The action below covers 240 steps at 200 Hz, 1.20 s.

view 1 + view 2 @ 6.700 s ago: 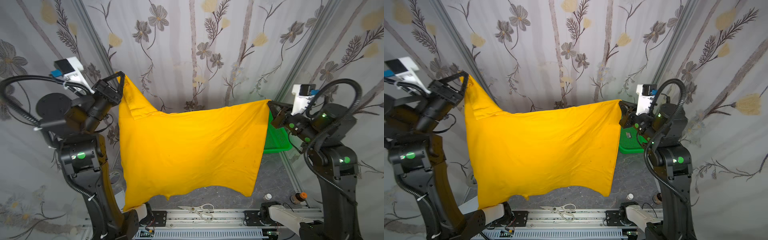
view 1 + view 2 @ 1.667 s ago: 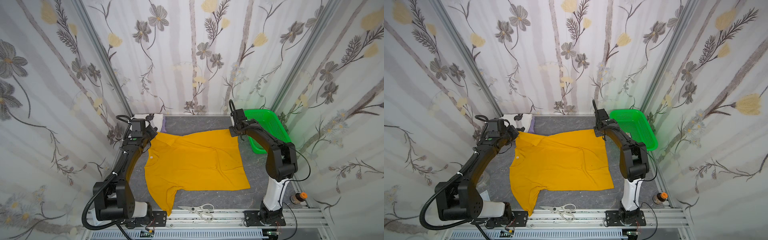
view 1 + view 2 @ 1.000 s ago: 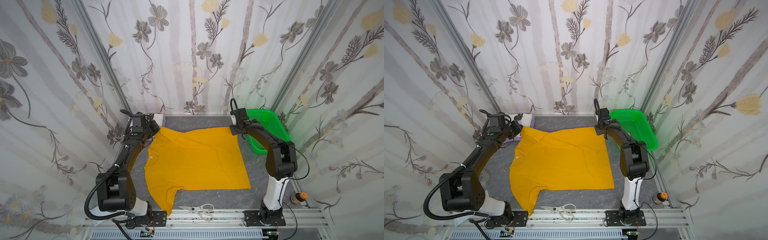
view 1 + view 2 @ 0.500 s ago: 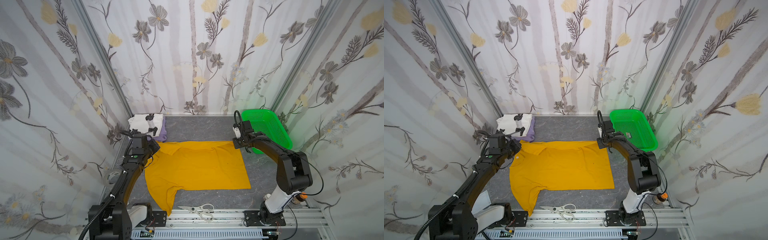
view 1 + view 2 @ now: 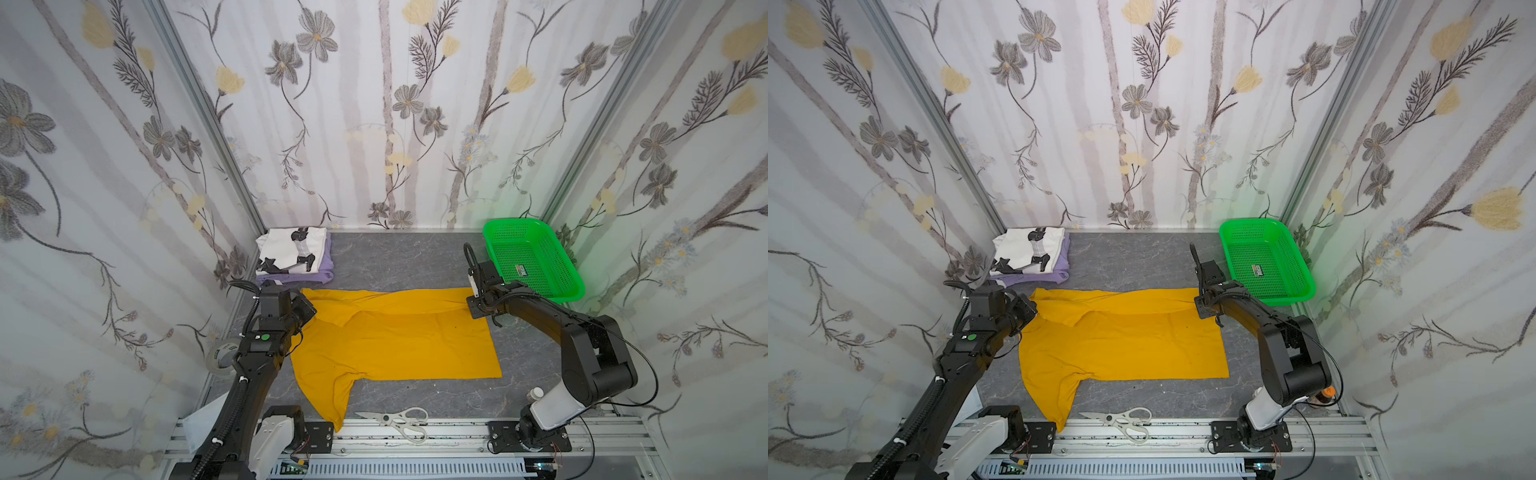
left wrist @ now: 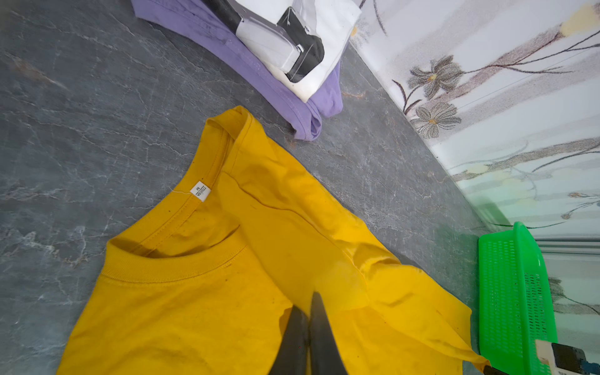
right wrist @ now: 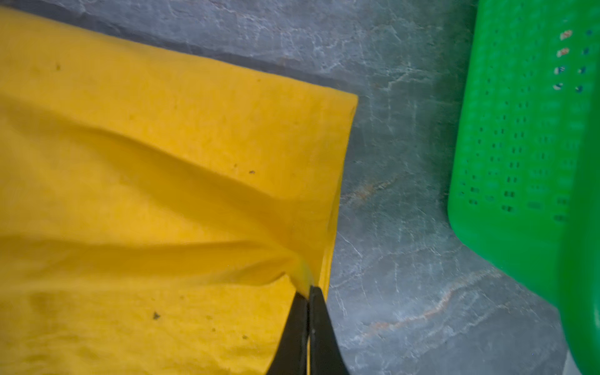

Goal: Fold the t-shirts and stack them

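The mustard-yellow t-shirt (image 5: 395, 345) (image 5: 1125, 345) lies spread on the grey table, its far edge doubled over toward the front in a narrow band. My left gripper (image 5: 306, 312) (image 6: 308, 305) is shut on the folded cloth beside the collar (image 6: 181, 259). My right gripper (image 5: 473, 307) (image 7: 306, 292) is shut on the shirt's far right corner at the hem. One sleeve (image 5: 332, 399) trails toward the front rail. At the back left the white printed t-shirt (image 5: 293, 249) (image 6: 305, 39) sits folded on the folded lavender t-shirt (image 5: 324, 272) (image 6: 276, 94).
A green perforated basket (image 5: 528, 257) (image 7: 519, 130) stands at the back right, close to my right gripper. Scissors (image 5: 395, 417) lie on the front rail. A tape roll (image 5: 220, 357) sits at the left wall and a small bottle (image 5: 536, 392) by the right arm's base.
Both grippers have come toward the front and lower, drawing the shirt's far edge over the cloth beneath. The rest of the shirt has stayed flat in place.
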Motion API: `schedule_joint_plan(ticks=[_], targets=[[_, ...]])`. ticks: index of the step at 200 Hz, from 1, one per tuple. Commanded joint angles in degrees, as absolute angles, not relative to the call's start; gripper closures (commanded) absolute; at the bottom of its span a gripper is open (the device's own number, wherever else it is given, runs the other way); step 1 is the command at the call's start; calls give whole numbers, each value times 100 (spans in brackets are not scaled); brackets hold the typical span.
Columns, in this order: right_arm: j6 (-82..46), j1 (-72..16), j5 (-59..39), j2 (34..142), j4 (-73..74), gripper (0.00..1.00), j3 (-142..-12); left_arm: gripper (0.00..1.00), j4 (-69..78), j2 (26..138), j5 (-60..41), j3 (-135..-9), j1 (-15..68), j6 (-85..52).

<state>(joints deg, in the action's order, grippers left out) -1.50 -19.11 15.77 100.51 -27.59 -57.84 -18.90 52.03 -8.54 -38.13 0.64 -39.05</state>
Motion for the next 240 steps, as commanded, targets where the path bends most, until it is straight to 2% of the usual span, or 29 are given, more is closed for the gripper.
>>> schedule_joint_plan(ticks=[1,114,116,120,123,125,131,133,143,147,157,160,200,240], targets=[[-404,-1907,2163,9804,-2777,100,-5712,100,-2184,5005,-775,-3860,61,-3933],[-557,-2268,2308,9374,-2782,100,-5264,100,-2499,4529,-1025,-3439,62,-3910],[-592,-2265,2326,9362,-2796,95,-5269,100,-2508,4520,-1045,-3439,62,-3917],[-670,-2265,2390,9337,-2838,79,-5285,100,-2525,4511,-1088,-3448,67,-3920],[-743,-2257,2465,9316,-2877,61,-5301,100,-2531,4502,-1132,-3459,62,-3916],[-781,-2258,2493,9294,-2906,51,-5311,96,-2531,4496,-1162,-3462,62,-3908],[-842,-2259,2511,9200,-2962,8,-5326,80,-2546,4475,-1245,-3494,62,-3894],[-861,-2257,2502,9184,-2982,2,-5337,75,-2559,4463,-1258,-3508,62,-3894],[-892,-2259,2439,8812,-3046,0,-5384,56,-2661,4394,-1262,-3622,62,-3868],[-880,-2252,2394,8689,-3050,0,-5408,44,-2749,4351,-1189,-3684,62,-3867],[-828,-2258,2224,8409,-2997,0,-5461,6,-2944,4222,-981,-3824,62,-3859],[-807,-2251,2183,8349,-2977,0,-5485,1,-2965,4188,-939,-3853,55,-3832],[-773,-2267,1334,8470,-2999,0,-5897,0,-2961,4575,-1222,-4239,-17,-3569],[-1175,-2323,-247,9351,-2168,0,-5835,0,-2535,5490,-1700,-4507,-26,-3496]])
